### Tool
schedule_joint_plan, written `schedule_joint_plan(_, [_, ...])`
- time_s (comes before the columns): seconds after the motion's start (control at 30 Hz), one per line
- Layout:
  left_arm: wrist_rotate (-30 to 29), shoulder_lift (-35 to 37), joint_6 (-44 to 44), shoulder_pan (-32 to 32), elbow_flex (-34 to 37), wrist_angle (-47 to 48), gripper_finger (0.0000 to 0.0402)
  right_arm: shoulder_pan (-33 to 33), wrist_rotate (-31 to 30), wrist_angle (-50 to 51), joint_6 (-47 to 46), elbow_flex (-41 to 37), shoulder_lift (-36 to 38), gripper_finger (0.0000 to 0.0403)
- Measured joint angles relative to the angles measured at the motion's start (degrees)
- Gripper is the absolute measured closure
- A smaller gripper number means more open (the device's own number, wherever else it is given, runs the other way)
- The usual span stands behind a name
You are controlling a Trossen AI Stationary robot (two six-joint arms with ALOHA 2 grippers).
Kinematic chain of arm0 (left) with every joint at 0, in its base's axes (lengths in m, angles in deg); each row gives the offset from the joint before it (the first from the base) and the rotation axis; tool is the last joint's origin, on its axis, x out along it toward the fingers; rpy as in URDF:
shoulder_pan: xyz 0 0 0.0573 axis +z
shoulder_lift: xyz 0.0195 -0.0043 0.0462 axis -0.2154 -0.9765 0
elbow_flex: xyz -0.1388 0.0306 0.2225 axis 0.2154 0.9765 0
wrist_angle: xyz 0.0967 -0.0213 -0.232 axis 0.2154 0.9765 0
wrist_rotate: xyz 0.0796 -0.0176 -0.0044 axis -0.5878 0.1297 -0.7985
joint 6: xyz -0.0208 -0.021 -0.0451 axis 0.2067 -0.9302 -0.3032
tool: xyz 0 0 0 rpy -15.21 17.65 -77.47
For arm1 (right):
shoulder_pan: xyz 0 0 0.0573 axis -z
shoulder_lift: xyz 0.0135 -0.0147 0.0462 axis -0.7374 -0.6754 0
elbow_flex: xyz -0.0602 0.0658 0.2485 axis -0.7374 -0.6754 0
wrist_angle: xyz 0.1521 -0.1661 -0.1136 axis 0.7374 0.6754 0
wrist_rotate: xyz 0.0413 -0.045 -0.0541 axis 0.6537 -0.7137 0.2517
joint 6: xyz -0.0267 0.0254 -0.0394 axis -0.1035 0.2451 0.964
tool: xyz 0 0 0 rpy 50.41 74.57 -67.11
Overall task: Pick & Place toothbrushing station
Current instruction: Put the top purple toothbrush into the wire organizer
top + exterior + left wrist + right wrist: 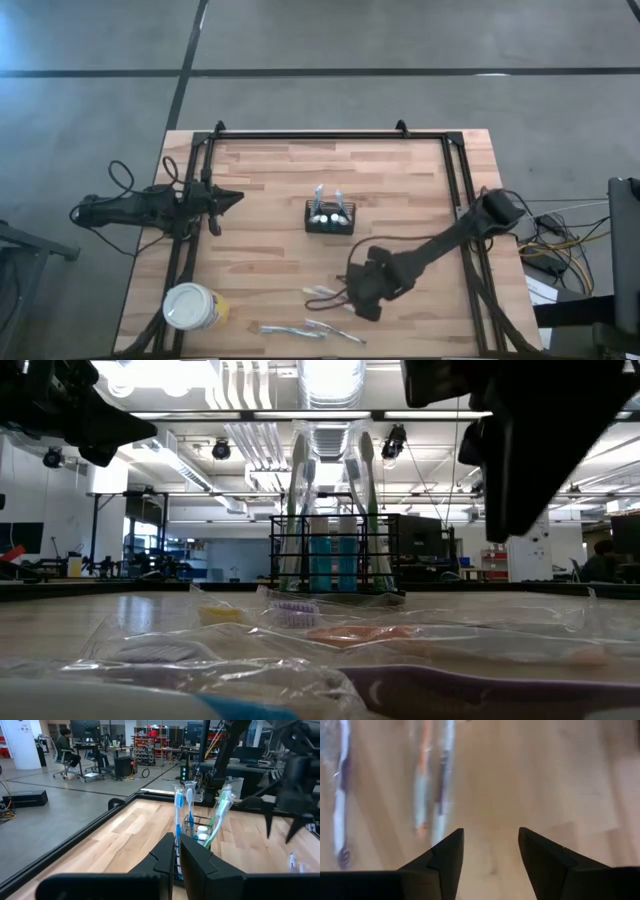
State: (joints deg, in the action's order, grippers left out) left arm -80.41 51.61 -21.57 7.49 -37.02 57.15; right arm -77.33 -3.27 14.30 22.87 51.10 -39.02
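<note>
Light wooden butcher-block table (290,180) with a black frame along its edges, standing on a grey concrete floor; beyond it, an open lab hall with ceiling lights, benches and a seated person (64,746) far off.

Toothbrushing station: small black rectangular mesh caddy (329,218) standing upright near the table's middle. Toothbrushes stand upright in it, blue-handled (178,815) and green-handled (218,817) ones among them, heads up.

Near edge of the table: several wrapped toothbrushes in clear plastic sleeves (310,329) lying flat. Round white tub with yellow label (193,307) stands at the near left corner, well apart from the caddy.

Right gripper (362,297): hovers low over the wood between the caddy and the wrapped toothbrushes, just beside two of the sleeves. Fingers spread apart, released; nothing between them, bare wood visible through the gap in its wrist view.

Left gripper (232,198): at the left side of the table, pointing toward the caddy, well apart from it. Fingers pressed together, clenched on nothing.
</note>
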Motion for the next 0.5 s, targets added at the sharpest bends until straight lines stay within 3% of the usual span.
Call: schedule_joint_plan(0.5, [0.0, 0.0, -1.0, 0.0, 0.0, 0.0, 0.0369, -2.3, 7.1, -1.0, 0.4, 3.6, -7.6, 0.0213])
